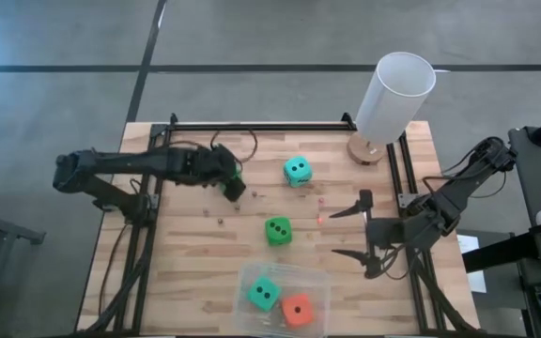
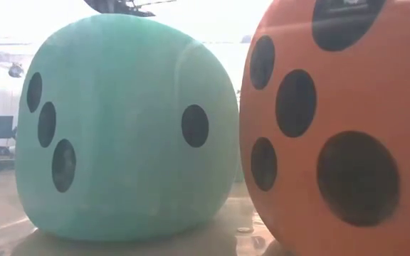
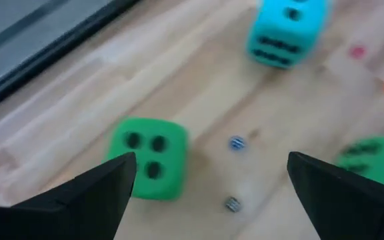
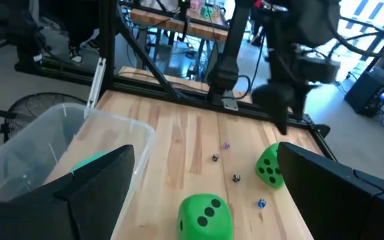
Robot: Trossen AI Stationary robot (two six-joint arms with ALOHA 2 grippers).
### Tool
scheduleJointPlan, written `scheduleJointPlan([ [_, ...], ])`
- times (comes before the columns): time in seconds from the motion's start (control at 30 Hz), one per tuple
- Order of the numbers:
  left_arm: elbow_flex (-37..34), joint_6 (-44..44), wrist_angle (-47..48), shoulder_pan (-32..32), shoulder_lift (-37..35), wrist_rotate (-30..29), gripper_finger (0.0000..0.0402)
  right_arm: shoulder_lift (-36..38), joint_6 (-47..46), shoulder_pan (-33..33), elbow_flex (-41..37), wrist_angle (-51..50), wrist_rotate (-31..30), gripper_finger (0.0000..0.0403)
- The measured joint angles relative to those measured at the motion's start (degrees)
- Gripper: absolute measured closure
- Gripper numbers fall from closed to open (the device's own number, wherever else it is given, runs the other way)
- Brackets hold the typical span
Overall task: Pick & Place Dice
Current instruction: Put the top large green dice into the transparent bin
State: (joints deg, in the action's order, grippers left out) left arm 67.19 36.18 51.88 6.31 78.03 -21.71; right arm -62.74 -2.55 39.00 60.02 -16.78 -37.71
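Two dice sit in a clear container [image 1: 317, 282] at the near edge: a teal one [image 1: 263, 294] [image 2: 119, 128] and an orange-red one [image 1: 297, 310] [image 2: 340, 121]. A bright green die [image 1: 278, 231] [image 4: 205, 215] rests on the table's middle. A teal die [image 1: 297, 170] [image 3: 285, 30] lies farther back. Another green die [image 3: 149, 157] [image 4: 270, 165] lies under my left gripper [image 1: 236, 188] [image 3: 212, 160], which is open above it, the die near one finger. My right gripper [image 1: 350, 230] [image 4: 205, 152] is open, right of the middle green die.
A tall white cylinder [image 1: 394, 94] stands on a round wooden base at the far right corner. Tiny dice [image 3: 236, 142] [image 4: 236, 177] are scattered on the wood between the big ones. A black frame [image 1: 252, 125] runs along the table's far and side edges.
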Motion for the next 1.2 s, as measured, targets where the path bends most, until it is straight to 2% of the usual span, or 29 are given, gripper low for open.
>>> scheduleJointPlan([
  [0.1,0.0,-4.4,1.3,5.0,0.0,2.5,0.0005,0.0,1.3,0.0,0.6,0.0,0.0,0.0037],
  [0.27,0.0,-14.4,1.4,13.2,1.1,10.5,0.0008,0.0,5.5,0.0,1.0,-0.1,0.0,0.0037],
  [0.43,0.0,-21.5,1.4,19.0,2.5,12.6,0.0008,0.1,4.7,0.0,1.3,0.0,0.0,0.0037],
  [0.5,0.0,-22.6,1.4,19.7,2.9,12.7,0.0007,0.1,4.7,-0.1,1.3,0.0,-0.6,0.0037],
  [0.73,0.0,-25.7,0.9,19.7,3.2,16.6,0.0006,0.1,2.6,-0.3,1.1,-1.1,-11.0,0.0037],
  [0.97,0.0,-25.8,0.8,19.5,3.2,17.9,0.0009,0.1,1.4,-0.3,1.1,-1.2,-11.4,0.0037],
  [1.2,0.0,-25.9,0.7,19.5,3.2,17.9,0.0006,-0.1,7.4,-0.3,1.1,-1.2,-11.5,0.0037],
])
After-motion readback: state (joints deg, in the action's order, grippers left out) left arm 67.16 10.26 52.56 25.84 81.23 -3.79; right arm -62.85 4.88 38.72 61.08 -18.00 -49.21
